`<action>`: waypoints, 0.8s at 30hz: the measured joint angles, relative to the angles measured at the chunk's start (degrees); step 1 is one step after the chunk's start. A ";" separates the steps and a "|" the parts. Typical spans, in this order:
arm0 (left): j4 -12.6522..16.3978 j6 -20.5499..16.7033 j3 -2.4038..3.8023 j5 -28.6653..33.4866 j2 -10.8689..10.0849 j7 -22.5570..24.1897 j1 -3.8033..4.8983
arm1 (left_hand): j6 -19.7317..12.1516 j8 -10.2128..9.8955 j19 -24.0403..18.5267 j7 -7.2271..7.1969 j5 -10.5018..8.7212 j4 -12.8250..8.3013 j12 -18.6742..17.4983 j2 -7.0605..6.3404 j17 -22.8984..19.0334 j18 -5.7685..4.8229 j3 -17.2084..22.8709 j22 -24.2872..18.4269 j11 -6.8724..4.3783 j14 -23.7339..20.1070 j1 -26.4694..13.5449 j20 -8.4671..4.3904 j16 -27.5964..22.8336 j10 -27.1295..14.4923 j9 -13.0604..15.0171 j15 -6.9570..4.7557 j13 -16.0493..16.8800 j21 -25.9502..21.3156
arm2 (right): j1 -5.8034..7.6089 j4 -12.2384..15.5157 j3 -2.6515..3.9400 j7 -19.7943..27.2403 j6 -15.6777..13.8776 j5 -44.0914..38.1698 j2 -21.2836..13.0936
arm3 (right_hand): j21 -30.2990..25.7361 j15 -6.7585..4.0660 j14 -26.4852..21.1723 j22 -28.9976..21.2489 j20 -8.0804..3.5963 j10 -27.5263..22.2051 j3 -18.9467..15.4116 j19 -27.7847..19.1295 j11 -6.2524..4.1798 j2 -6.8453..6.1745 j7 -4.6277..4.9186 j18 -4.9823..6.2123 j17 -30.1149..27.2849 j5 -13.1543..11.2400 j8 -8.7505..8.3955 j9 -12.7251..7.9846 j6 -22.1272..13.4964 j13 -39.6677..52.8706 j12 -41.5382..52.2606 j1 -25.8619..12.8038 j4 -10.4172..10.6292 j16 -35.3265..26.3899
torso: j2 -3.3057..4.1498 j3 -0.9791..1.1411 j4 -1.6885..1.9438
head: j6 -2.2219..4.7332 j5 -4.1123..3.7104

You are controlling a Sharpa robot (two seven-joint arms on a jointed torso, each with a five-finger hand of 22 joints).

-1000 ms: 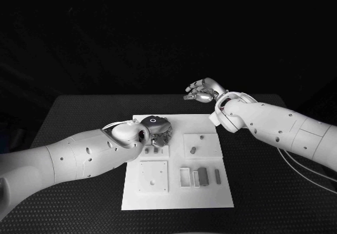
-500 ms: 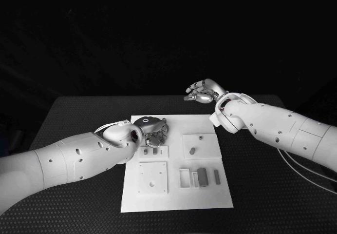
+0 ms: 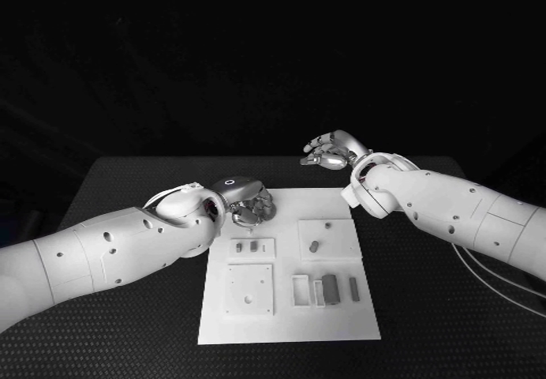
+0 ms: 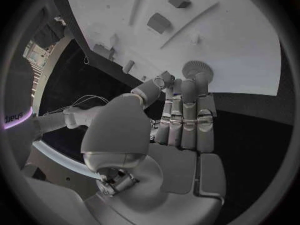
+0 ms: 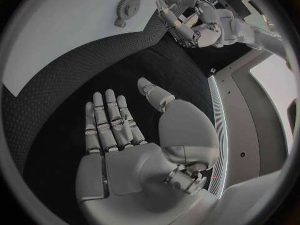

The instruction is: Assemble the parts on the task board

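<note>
The white task board point(image 3: 364, 324) lies mid-table. My left hand point(image 3: 242, 200) hovers over its far-left part with its fingers nearly closed on a small part. A small toothed gear point(image 4: 197, 70) lies flat on the board point(image 4: 237, 50) just past the left fingertips point(image 4: 187, 85). The right wrist view also shows the gear point(image 5: 127, 7) on the board point(image 5: 62, 30), a little apart from the left hand point(image 5: 187, 25). My right hand point(image 3: 330, 150) is raised beyond the board's far right corner. It is empty, with its fingers point(image 5: 109, 120) straight over the black table.
Raised white plates sit on the board: one with two small dark parts point(image 3: 250, 247), one with a peg and a part point(image 3: 313, 246), and a plain square one point(image 3: 248, 286). Dark blocks point(image 3: 329, 287) stand in slots near the front right. Black table point(image 3: 455, 316) surrounds the board.
My left hand has moved a little and risen slightly over the far-left part of the board. The right hand has hardly moved.
</note>
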 measured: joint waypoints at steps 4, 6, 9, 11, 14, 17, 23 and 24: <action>0.35 0.19 0.07 0.34 -0.96 -0.19 0.18 | 0.00 0.00 0.00 0.00 0.00 0.00 0.00 0.00 0.00 0.00 0.00 0.00 0.00 0.00 0.00 0.00 0.00 0.00 -0.02 0.00 0.00 0.00 | -0.08 -0.05 -0.06 0.00 0.01 0.00 -0.01 | 0.00 0.00 0.00 0.00 0.00 0.00 0.00 0.00 0.00 0.00 0.00 0.00 -0.02 0.00 0.00 -0.03 0.00 -0.05 0.00 0.00 0.00 0.00 | 0.00 -0.01 -0.02 | 0.04 0.13; 0.36 0.40 0.06 0.45 -1.49 -0.34 0.18 | 0.00 0.00 0.00 0.00 0.00 0.00 0.00 0.00 -0.01 -0.01 0.00 0.00 0.00 0.00 0.00 0.00 0.00 0.00 -0.03 0.00 -0.01 0.00 | -0.11 -0.06 -0.07 0.00 0.03 0.00 -0.06 | 0.00 0.00 0.00 0.00 0.00 0.00 0.00 0.00 0.00 0.00 0.00 0.00 -0.05 0.00 0.00 -0.05 0.00 -0.06 0.00 0.00 0.00 0.00 | 0.00 0.00 -0.06 | 0.05 0.15; 0.33 0.70 0.00 0.48 -2.08 -0.56 0.18 | -0.01 -0.01 0.00 0.00 0.00 0.00 -0.18 0.00 -0.01 -0.01 0.00 0.00 0.00 0.00 0.00 0.01 0.00 0.00 -0.05 0.00 -0.01 0.00 | -0.14 -0.09 -0.08 0.00 0.05 0.00 -0.14 | 0.00 0.00 0.00 -0.01 0.00 0.00 0.00 0.00 0.00 0.00 0.00 0.00 -0.05 0.00 0.00 -0.05 0.00 -0.06 0.00 0.00 0.00 0.00 | 0.02 -0.01 -0.10 | 0.07 0.17; 0.31 0.87 -0.02 0.45 -2.40 -0.68 0.18 | -0.01 -0.01 0.00 -0.01 0.00 0.00 -0.21 0.00 -0.01 -0.01 -0.01 0.01 -0.01 0.00 0.00 0.01 0.00 0.00 -0.06 0.00 -0.01 0.00 | -0.17 -0.13 -0.09 0.00 0.06 0.00 -0.18 | 0.00 0.00 0.00 -0.01 0.00 0.00 0.00 0.00 0.00 0.00 0.00 0.01 -0.05 0.00 0.00 -0.05 0.00 -0.11 0.00 0.00 0.00 0.00 | 0.04 -0.01 -0.11 | 0.07 0.17; 0.24 1.17 -0.07 0.31 -2.78 -0.87 0.17 | -0.01 -0.01 0.00 -0.01 0.00 0.00 -0.21 -0.01 -0.01 -0.01 0.00 0.01 -0.01 0.00 0.00 0.01 0.00 -0.01 -0.07 0.00 -0.01 0.00 | -0.17 -0.13 -0.10 -0.02 0.07 0.00 -0.19 | 0.00 0.00 0.00 0.04 0.00 0.00 0.00 0.00 0.00 0.00 0.00 0.01 -0.05 0.00 0.00 -0.05 0.00 -0.11 0.00 0.00 0.00 0.00 | 0.04 -0.04 -0.10 | -0.02 0.21; 0.09 1.53 -0.34 0.07 -2.96 -1.04 0.16 | -0.02 -0.02 -0.01 -0.01 0.00 0.00 -0.21 -0.01 -0.01 -0.01 -0.01 0.01 -0.01 0.00 0.00 0.01 0.00 -0.01 -0.10 0.00 -0.02 0.00 | -0.17 -0.11 -0.10 -0.03 0.08 0.00 -0.21 | 0.00 0.00 0.00 0.05 0.00 0.00 0.00 0.00 0.00 0.00 0.00 0.00 -0.05 0.00 0.00 -0.05 0.00 -0.16 0.00 0.00 0.00 0.00 | 0.04 -0.04 -0.09 | -0.08 0.24; -0.91 2.23 -1.32 -0.67 -3.01 -1.25 0.10 | -0.03 -0.07 -0.01 -0.03 0.00 0.00 -0.21 -0.01 -0.01 -0.01 -0.01 0.01 -0.01 -0.01 0.00 0.01 0.00 -0.01 -0.12 0.01 0.02 0.00 | -0.17 -0.09 -0.10 -0.04 0.09 0.00 -0.23 | 0.00 0.00 0.00 0.04 0.00 0.00 0.00 0.00 0.00 0.00 0.00 0.00 -0.04 0.00 0.00 -0.10 0.00 -0.16 0.00 0.00 0.00 0.00 | 0.04 -0.08 -0.09 | -0.13 0.31; -1.09 2.32 -1.38 -0.75 -2.99 -1.28 0.06 | -0.04 -0.08 -0.01 -0.03 0.00 0.00 -0.21 -0.01 -0.02 -0.01 -0.01 0.01 -0.01 -0.01 0.00 0.02 0.00 -0.01 -0.12 0.01 0.04 0.00 | -0.18 -0.09 -0.10 -0.05 0.10 0.00 -0.23 | 0.00 0.00 0.00 0.04 0.00 0.00 0.00 0.00 0.00 0.00 0.00 0.00 -0.04 0.00 0.00 -0.10 0.00 -0.16 0.00 0.00 0.00 0.00 | 0.04 -0.07 -0.09 | -0.13 0.31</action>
